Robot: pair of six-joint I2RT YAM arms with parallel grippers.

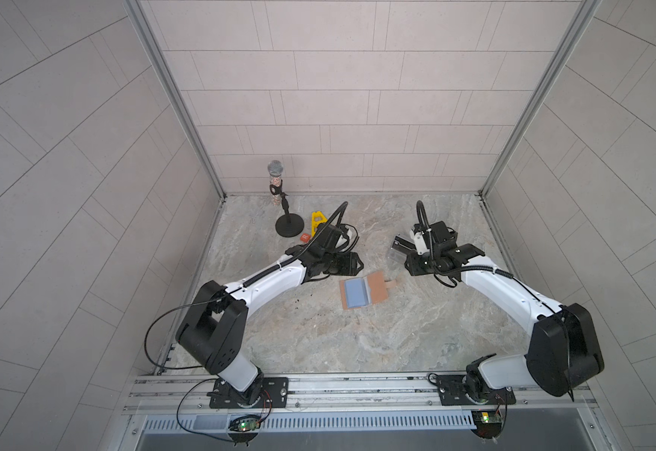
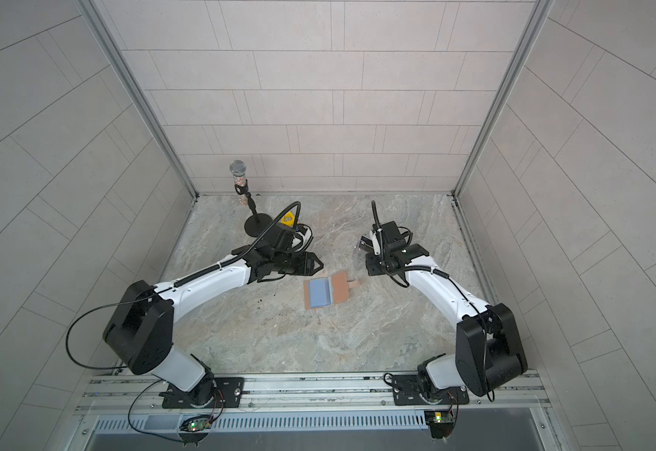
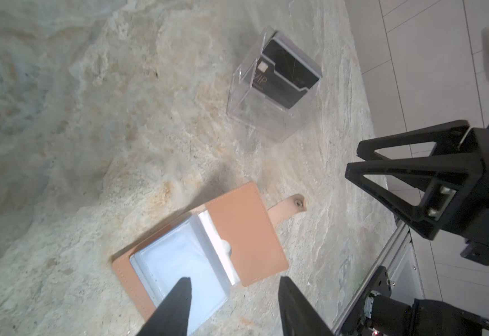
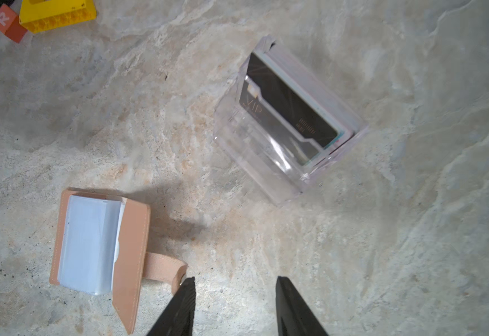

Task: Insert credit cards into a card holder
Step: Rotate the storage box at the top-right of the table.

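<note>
Marbled tabletop (image 1: 318,343), card holder (image 1: 378,285) open, left pincer (image 3: 234,279), right pincer (image 4: 235,278) both spread empty, black card's (image 4: 290,107) VIP lettering wrist-views only

One card holder (image 1: 378,287) — one stand (image 4: 256,165)

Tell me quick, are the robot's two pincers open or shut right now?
Left pincer: open, holding nothing.
Right pincer: open, holding nothing.

The right end effector (image 4: 234,279), jaws apart, has the strap (image 4: 162,270) of the card holder (image 4: 132,247) just beside it and the credit cards (image 4: 287,110) farther ahead.
</note>
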